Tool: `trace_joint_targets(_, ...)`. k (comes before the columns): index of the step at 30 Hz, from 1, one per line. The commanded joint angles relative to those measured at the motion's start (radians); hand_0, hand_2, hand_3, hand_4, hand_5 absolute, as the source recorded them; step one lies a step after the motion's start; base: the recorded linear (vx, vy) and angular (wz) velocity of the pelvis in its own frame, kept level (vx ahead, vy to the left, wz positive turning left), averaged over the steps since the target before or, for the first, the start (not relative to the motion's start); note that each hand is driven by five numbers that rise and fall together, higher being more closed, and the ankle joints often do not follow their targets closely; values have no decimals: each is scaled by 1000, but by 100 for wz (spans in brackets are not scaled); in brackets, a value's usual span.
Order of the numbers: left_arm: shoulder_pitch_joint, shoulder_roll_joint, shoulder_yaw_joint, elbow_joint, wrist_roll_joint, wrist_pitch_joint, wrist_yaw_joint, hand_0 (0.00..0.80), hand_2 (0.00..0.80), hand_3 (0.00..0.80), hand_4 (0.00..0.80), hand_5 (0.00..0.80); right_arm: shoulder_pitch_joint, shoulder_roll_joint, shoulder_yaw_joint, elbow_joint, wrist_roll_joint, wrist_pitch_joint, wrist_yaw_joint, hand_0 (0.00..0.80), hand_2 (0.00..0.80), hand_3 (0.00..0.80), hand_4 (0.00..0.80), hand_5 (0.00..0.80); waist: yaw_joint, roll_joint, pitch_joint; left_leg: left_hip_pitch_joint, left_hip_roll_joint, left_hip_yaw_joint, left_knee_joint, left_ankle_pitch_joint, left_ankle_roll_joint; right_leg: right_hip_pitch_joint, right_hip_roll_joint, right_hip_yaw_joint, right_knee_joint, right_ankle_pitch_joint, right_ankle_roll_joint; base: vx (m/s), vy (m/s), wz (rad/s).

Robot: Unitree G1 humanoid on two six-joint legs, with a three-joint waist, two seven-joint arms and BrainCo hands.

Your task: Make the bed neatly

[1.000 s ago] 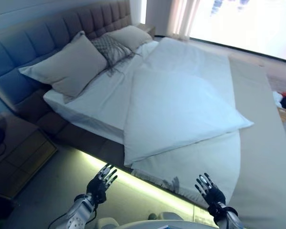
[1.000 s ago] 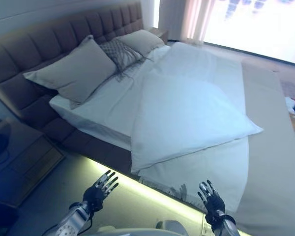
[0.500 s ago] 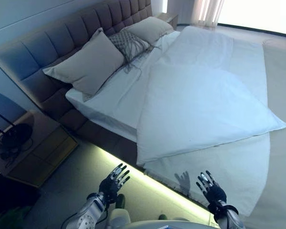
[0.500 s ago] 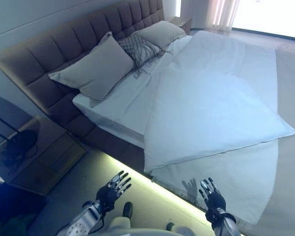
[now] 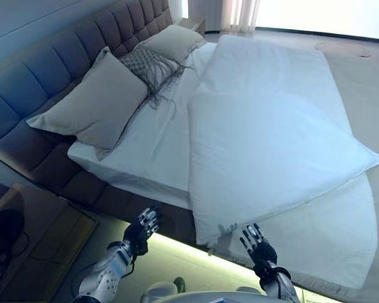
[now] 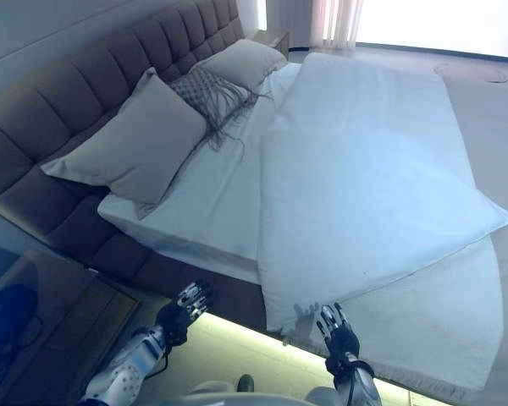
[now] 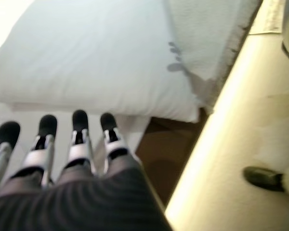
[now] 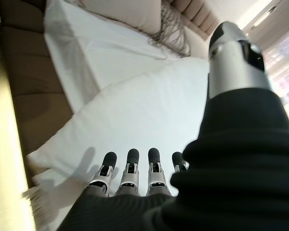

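A bed with a brown tufted headboard carries a white duvet folded back over itself, its near corner hanging over the bed's side. The white sheet is bare near the head. Three pillows lie against the headboard: a large beige one, a patterned fringed one and a far beige one. My left hand is open beside the bed's side, left of the duvet corner. My right hand is open above the bed, right of the duvet corner. Neither touches cloth.
A lit strip runs under the bed frame along the floor. A wooden nightstand with a dark object stands at lower left. A beige band lies at the bed's foot. Curtains and a bright window are at the back.
The view has shifted closer to the bed. Both hands now reach nearer the bed's side, the right one above the bed, right of the duvet corner.
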Motion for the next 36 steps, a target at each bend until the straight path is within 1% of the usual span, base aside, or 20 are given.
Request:
trace_joint_targets(1,11,4,37,-44,10,-36,-10,0,0,0,0,0,-10,-46,-30,-67,25,-44,7,0,0,0,0,0,-38,-44,-31,-58,-43,-27,65,18,6,21,70,1,-351,249,-9,220,-111,-25)
trace_joint_targets(4,26,1,47,-55,7,-30,-44,0,0,0,0,0,-29,-52,-36,-73,37,-46,-13,0,0,0,0,0,-50,-59,-25,-33,-45,-31,69,-23,-1,-2,81,69,-476,323,20,243,-112,-2)
trace_joint_targets(6,38,-2,54,-60,0,-32,-52,0,0,0,0,0,-27,-44,-44,-68,33,-40,-10,0,0,0,0,0,-53,-64,-23,-17,-39,-37,69,-43,-2,-11,81,92,-509,359,34,266,-131,14)
trace_joint_targets(8,46,-4,63,-66,-8,-33,-48,0,0,0,0,0,-17,-35,-51,-58,30,-34,9,0,0,0,0,0,-54,-73,-25,-5,-27,-40,77,-65,-2,-20,78,100,-512,371,44,259,-154,-4)
trace_joint_targets(12,65,-6,71,-83,-10,-52,-39,0,0,0,0,0,-2,-48,-52,-50,26,-23,55,0,0,0,0,0,-49,-87,-34,-7,9,-35,118,-90,-13,-15,91,91,-488,327,45,205,-208,7)
trace_joint_targets(16,61,-11,78,-65,-32,-63,-15,0,0,0,0,0,-14,-72,-44,-64,47,-9,40,0,0,0,0,0,-44,-91,-38,-26,59,-41,217,-39,-40,-2,115,66,-460,284,15,158,-204,26)
trace_joint_targets(17,64,-12,81,-62,-29,-69,-16,0,0,0,0,0,-16,-81,-39,-72,57,-12,32,0,0,0,0,0,-45,-91,-37,-32,79,-40,258,-18,-49,1,123,54,-448,267,0,128,-143,36)
trace_joint_targets(18,69,-14,80,-55,-25,-82,-11,0,0,0,0,0,-22,-89,-33,-71,79,-15,20,0,0,0,0,0,-44,-89,-34,-56,103,-42,339,40,-62,11,137,44,-433,241,-25,172,-182,36)
trace_joint_targets(19,74,-16,80,-47,-26,-87,-7,0,0,0,0,0,-35,-93,-35,-53,116,-7,19,0,0,0,0,0,-35,-85,-22,-118,105,-45,431,114,-68,31,151,32,-425,223,-45,149,-137,48)
trace_joint_targets(20,77,-19,79,-41,-22,-87,-11,0,0,0,0,0,-43,-90,-40,-34,127,-5,27,0,0,0,0,0,-31,-82,-15,-147,107,-43,463,135,-68,43,157,25,-422,215,-55,136,-58,57)
trace_joint_targets(21,79,-22,78,-38,-18,-83,-12,0,0,0,0,0,-51,-84,-44,-14,144,7,35,0,0,0,0,0,-24,-75,-7,-162,110,-41,453,151,-72,59,161,16,-420,207,-60,140,55,49)
trace_joint_targets(22,79,-26,69,-34,-15,-77,-11,0,0,0,0,0,-69,-73,-44,22,161,16,36,0,0,0,0,0,-12,-62,4,-163,115,-47,392,165,-81,78,158,-1,-420,198,-57,172,154,21)
trace_joint_targets(24,72,-38,56,-22,-10,-71,-8,0,0,0,0,0,-102,-57,-37,68,165,20,11,0,0,0,0,0,10,-40,15,-155,119,-82,271,191,-96,96,144,-23,-421,186,-48,207,284,16)
trace_joint_targets(26,62,-55,49,-20,3,-48,5,0,0,0,0,0,-133,-41,-41,111,166,6,-22,0,0,0,0,0,49,-13,21,-184,114,-150,101,251,-116,130,136,-27,-432,167,-44,306,361,28)
trace_joint_targets(27,52,-63,45,-6,9,-37,-1,0,0,0,0,0,-146,-31,-47,142,183,-15,-34,0,0,0,0,0,68,-6,21,-203,111,-162,35,264,-123,155,127,-30,-439,157,-40,316,288,5)
trace_joint_targets(29,24,-64,42,20,35,-17,-31,0,0,0,0,0,-156,-8,-70,184,210,-62,-54,0,0,0,0,0,79,-5,19,-228,94,-132,26,241,-124,197,94,-54,-445,147,-25,296,238,31)
trace_joint_targets(31,18,-52,48,21,63,3,-46,0,0,0,0,0,-158,18,-100,206,231,-79,-91,0,0,0,0,0,72,-19,10,-222,67,-80,72,141,-106,210,38,-65,-425,148,3,342,224,69)
trace_joint_targets(33,36,-36,52,-14,90,3,-77,0,0,0,0,0,-129,43,-125,185,240,-90,-106,0,0,0,0,0,67,-22,-2,-216,48,-63,106,113,-84,220,3,-63,-388,138,18,336,185,29)
trace_joint_targets(34,44,-24,49,-28,97,10,-87,0,0,0,0,0,-116,48,-138,186,238,-101,-111,0,0,0,0,0,66,-23,-12,-209,39,-57,111,102,-66,220,-9,-65,-367,133,17,298,138,6)
trace_joint_targets(36,48,3,36,-32,100,15,-107,0,0,0,0,0,-105,61,-164,203,243,-131,-128,0,0,0,0,0,62,-25,-25,-186,13,-45,113,89,-37,182,-38,-79,-272,185,16,290,123,4)
